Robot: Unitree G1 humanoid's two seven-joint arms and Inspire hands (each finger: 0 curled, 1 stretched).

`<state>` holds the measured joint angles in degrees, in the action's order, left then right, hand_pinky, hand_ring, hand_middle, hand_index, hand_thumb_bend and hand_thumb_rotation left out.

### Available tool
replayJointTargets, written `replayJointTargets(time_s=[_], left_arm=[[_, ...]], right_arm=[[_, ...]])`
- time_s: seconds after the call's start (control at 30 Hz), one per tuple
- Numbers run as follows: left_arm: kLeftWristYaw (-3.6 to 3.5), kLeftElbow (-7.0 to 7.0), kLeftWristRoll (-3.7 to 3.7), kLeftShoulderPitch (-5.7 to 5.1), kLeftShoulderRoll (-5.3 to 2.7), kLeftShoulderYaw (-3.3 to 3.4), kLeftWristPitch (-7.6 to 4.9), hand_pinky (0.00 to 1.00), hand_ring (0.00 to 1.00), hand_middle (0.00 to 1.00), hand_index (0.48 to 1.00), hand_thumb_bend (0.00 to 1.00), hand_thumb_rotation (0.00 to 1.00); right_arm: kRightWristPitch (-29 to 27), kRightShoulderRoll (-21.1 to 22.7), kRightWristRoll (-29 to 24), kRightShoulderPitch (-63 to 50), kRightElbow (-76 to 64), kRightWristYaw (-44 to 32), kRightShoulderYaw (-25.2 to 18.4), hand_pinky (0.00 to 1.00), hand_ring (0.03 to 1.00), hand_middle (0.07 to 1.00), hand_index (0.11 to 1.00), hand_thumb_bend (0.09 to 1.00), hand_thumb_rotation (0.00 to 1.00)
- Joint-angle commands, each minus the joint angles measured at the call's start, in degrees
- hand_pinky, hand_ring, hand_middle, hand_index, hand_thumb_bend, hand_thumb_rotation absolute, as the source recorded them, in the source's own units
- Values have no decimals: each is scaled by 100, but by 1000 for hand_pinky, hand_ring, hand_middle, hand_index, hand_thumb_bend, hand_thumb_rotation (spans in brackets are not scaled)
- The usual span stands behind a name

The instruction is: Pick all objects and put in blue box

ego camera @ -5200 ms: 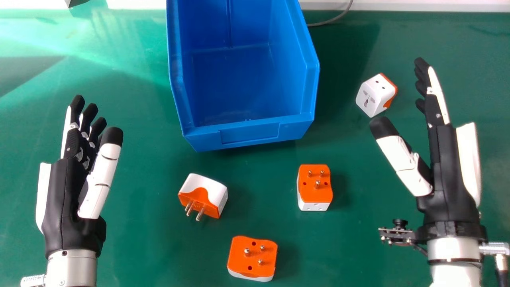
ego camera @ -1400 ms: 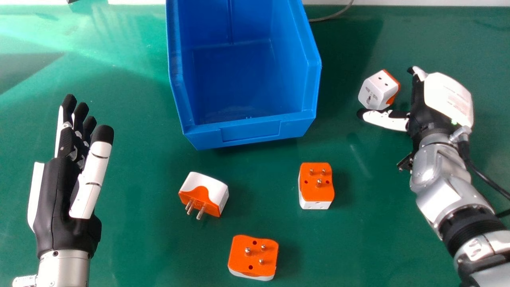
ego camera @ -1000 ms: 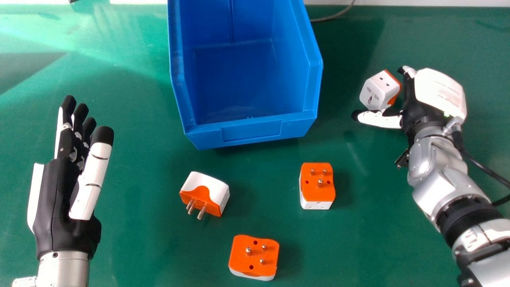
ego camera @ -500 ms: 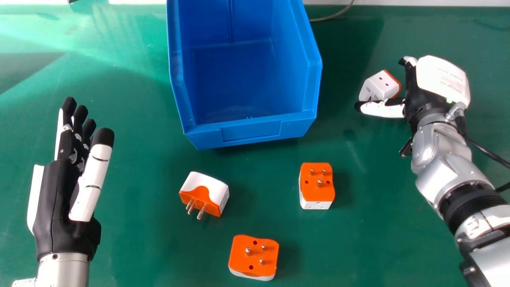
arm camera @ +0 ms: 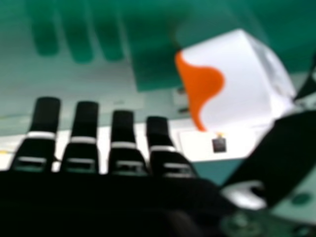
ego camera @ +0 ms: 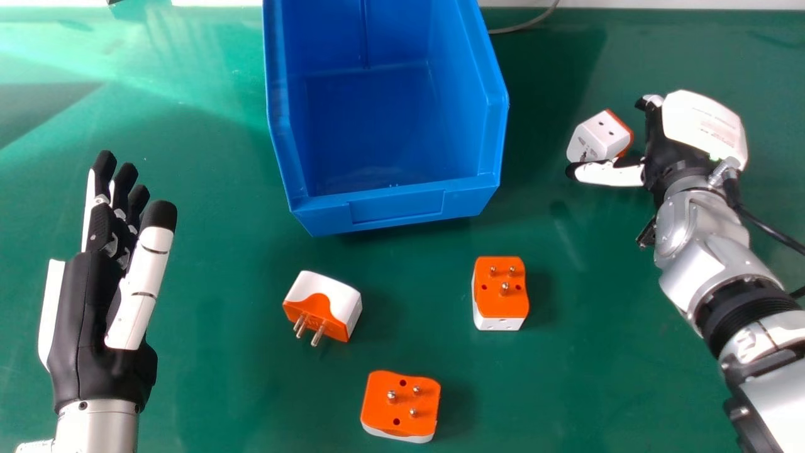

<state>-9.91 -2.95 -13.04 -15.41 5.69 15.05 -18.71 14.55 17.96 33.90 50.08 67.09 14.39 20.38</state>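
taking the middle of the head view as the centre of a clock, the blue box (ego camera: 396, 204) sits at 12 o'clock on the green table (ego camera: 220, 402), its low front lip turned to 6 o'clock. the white-sided adapter (ego camera: 593, 137) lies at 2 o'clock, well apart from the box, two round holes on its upper face and an orange part along its side toward 3 o'clock. the right hand (ego camera: 703, 129) is just past it, between 2 and 3 o'clock, held wide: its fingers (arm camera: 122, 129) are straight and its thumb (ego camera: 607, 173) stands out toward 9 o'clock, crossing in front of the adapter's lower edge. the adapter is in the space between thumb and fingers, and i can't tell whether the thumb touches it.

three more adapters rest on the table, apart from one another. the pins-up adapter (ego camera: 500, 296) is at 4 o'clock, the nearest adapter (ego camera: 397, 415) is at 6 o'clock with its pins up too, and the tilted-looking adapter (ego camera: 327, 299) is between 7 and 8 o'clock, pins aimed toward 7.

the left hand (ego camera: 88, 314) is between 8 and 9 o'clock, also wide, with relaxed fingers pointing roughly to 12. a grey cable (ego camera: 525, 27) runs along the far edge at 1 o'clock.
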Motion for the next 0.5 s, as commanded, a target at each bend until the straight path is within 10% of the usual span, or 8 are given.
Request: replayJointTargets(time_s=[0.0,0.47], left_arm=[[14,-154,6,-15,70,58,-15,993,980,985,985,632,660],[53,-297,30,-64,72,63,100,981,966,968,956,659,644]], right_arm=[[39,83,23,306,43,-71,36,702,784,827,831,645,523],[11,103,80,497,109,-371,175,579,683,722,733,656,515]])
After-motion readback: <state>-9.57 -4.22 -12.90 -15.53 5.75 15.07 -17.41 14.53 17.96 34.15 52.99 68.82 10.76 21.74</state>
